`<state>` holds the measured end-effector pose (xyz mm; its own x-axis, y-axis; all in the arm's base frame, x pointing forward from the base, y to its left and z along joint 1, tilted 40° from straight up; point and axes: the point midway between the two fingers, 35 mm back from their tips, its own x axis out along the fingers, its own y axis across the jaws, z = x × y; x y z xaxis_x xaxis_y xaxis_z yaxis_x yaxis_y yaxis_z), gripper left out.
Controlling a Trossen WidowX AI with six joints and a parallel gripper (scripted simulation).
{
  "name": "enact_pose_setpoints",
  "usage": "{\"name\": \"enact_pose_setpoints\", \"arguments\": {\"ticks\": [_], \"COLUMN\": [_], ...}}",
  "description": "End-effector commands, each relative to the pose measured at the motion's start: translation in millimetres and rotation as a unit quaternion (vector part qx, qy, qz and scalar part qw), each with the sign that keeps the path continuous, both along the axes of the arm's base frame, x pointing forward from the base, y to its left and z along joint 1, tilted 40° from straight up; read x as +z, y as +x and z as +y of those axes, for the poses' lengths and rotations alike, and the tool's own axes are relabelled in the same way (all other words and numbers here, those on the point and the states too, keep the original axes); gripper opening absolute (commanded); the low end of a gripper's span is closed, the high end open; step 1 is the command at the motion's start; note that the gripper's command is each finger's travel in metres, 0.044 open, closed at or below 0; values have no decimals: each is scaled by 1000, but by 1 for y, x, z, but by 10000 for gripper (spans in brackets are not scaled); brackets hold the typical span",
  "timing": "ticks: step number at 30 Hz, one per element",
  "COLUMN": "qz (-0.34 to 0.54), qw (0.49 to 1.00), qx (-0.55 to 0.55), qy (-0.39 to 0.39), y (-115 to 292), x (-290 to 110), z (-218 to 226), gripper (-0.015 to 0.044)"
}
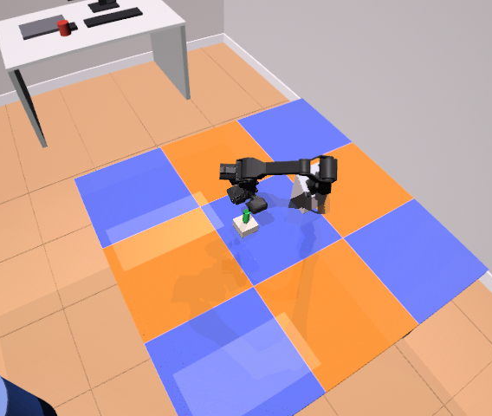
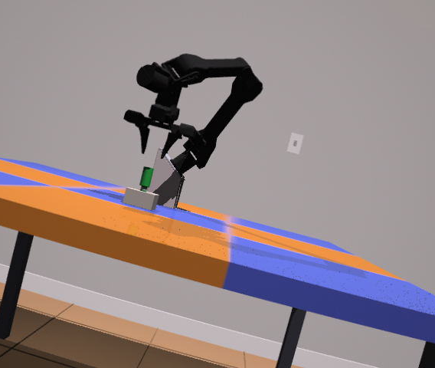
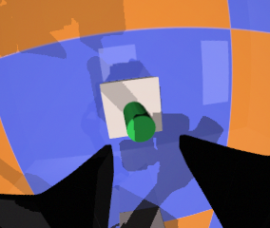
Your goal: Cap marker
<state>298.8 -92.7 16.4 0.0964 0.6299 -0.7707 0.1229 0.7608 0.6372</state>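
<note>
The green cap (image 1: 246, 215) (image 2: 146, 176) (image 3: 141, 129) sits upright over the marker in the pale holder block (image 1: 245, 230) (image 2: 139, 198) (image 3: 149, 90). A short, narrower dark green part (image 2: 143, 188) shows between the cap and the block in the exterior view. The rest of the marker is hidden by the cap and block. Whether the cap is clicked fully on cannot be told. My gripper (image 2: 153, 155) (image 3: 146, 145) is open and empty. Its fingertips are above the cap and apart from it, pointing down.
The arm's pale base mount (image 1: 299, 193) (image 2: 170, 199) stands on the blue and orange table top (image 1: 380, 250) (image 2: 289, 277), beyond the block in the exterior view. A white desk (image 1: 116, 35) with a red mug (image 1: 63, 28) stands far off.
</note>
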Motion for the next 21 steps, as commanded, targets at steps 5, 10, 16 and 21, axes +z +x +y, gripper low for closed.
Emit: {"name": "enact_pose_setpoints", "arguments": {"ticks": [5, 10, 16, 21], "qz": [-10, -10, -10, -10], "qw": [1000, 1000, 1000, 1000], "qx": [12, 12, 12, 12], "qy": [-2, -2, -2, -2], "y": [-1, -1, -1, 0], "x": [-1, -1, -1, -3], "z": [0, 0, 0, 2], "gripper": [20, 0, 0, 0]}}
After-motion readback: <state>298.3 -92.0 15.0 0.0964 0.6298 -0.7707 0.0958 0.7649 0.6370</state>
